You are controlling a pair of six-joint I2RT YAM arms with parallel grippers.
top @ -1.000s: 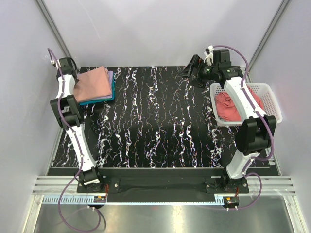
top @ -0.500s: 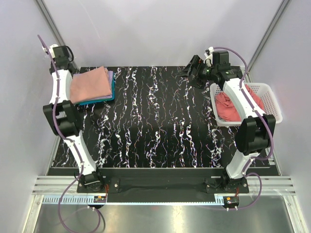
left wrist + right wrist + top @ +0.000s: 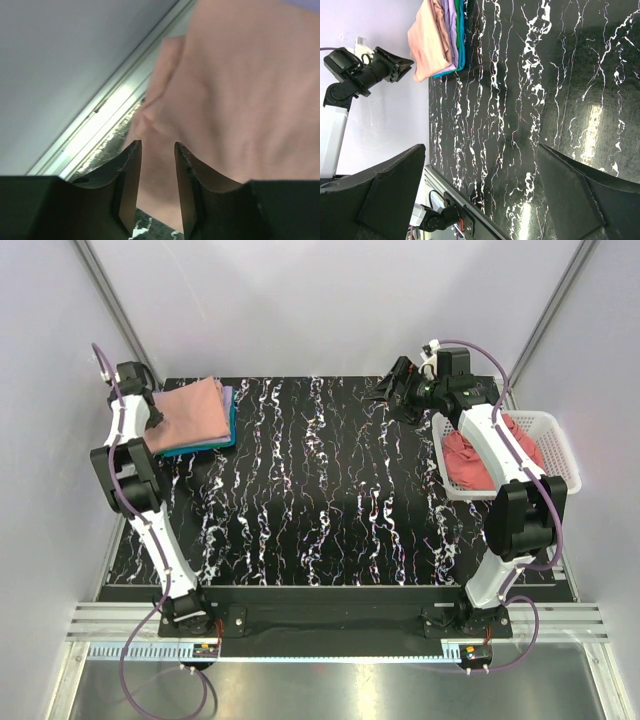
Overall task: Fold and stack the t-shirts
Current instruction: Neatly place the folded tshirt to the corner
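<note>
Upper left: stack of t-shirts (image 3: 195, 415), salmon on top, lavender and teal under. The left gripper (image 3: 157, 146) sits just beside its left edge, fingers narrowly apart, gripping nothing. Flat black marbled table (image 3: 320, 490), walls (image 3: 40, 440) close. Upper right: the right gripper (image 3: 395, 390) is spread wide and points left. A crumpled rose t-shirt (image 3: 465, 465) lies in the basket (image 3: 560, 455) to its right, nearer the right arm.
</note>
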